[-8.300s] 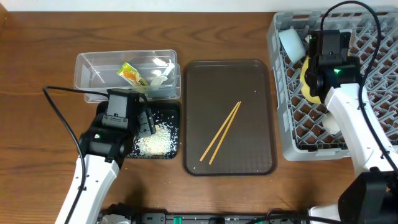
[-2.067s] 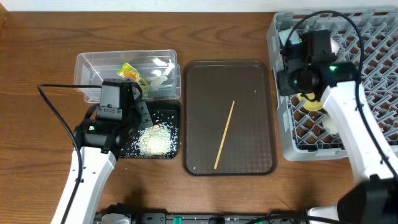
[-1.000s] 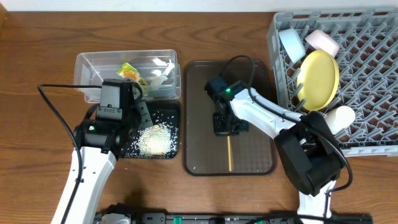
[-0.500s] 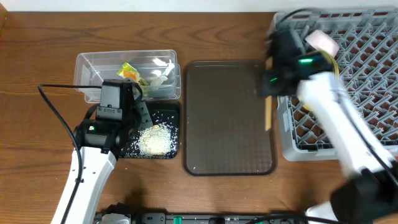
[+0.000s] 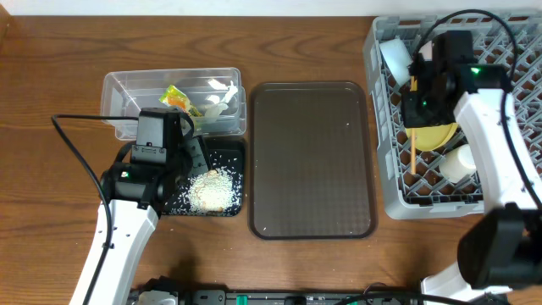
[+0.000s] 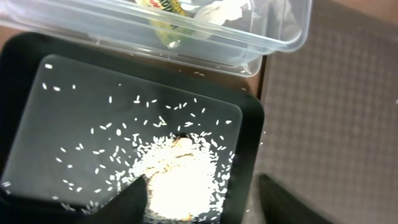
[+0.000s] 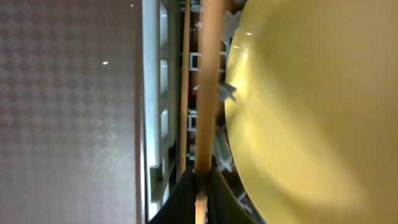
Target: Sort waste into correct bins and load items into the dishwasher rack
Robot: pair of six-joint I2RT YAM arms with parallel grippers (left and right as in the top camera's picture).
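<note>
Nearly finished: rice (image 6: 180, 186) in the black tray (image 6: 252, 124), plate (image 5: 440, 135) in the rack (image 5: 508, 42). Right fingers (image 7: 181, 196) pinching the last chopstick (image 7: 208, 93) inside the rack's left edge; left fingers (image 6: 283, 202) spread, empty.

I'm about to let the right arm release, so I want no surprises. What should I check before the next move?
1. Right claw shut on the chopstick: ok.
2. Chopstick above the dishwasher rack, not the brown tray: ok.
3. Second chopstick already in the rack alongside: ok.
4. Gap to the yellow plate: cannot tell.
5. Left claw open over the black tray, far away: ok.
</note>
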